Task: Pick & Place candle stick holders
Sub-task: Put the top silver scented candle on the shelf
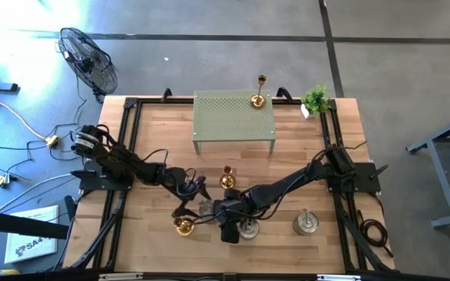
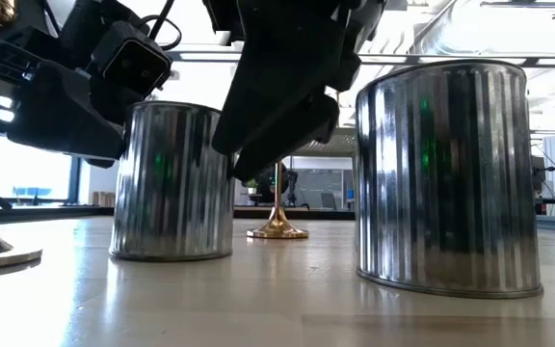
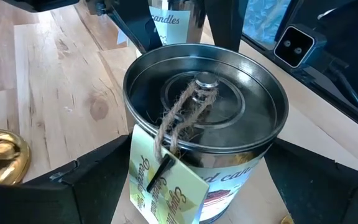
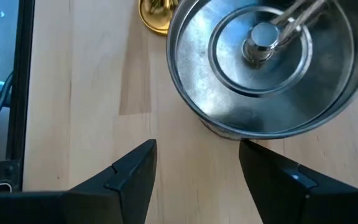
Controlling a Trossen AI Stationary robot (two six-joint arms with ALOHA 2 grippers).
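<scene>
Three silver-grey holders stand on the table near the front: one [image 1: 207,208] with a twine-tied paper tag [image 3: 166,186], one [image 1: 248,229], one [image 1: 306,224]. One gold holder [image 1: 183,226] stands at the front left, one [image 1: 227,179] mid-table, and one [image 1: 258,97] on the green stand. My left gripper [image 3: 201,144] is open, with a finger on either side of the tagged silver holder [image 3: 207,106]. My right gripper [image 4: 197,152] is open and empty, just short of the tagged silver holder. My left gripper's fingers [image 3: 73,183] stand close on either side of the tagged holder's wall [image 3: 241,158], slanting down from the table's left. I cannot tell whether they touch it. The holder stands upright on the table.
The green perforated stand [image 1: 225,117] is at the far middle and a small potted plant [image 1: 316,99] at the far right corner. Both arms crowd the front middle, close to each other. A black frame [image 1: 127,140] runs along the table's edges.
</scene>
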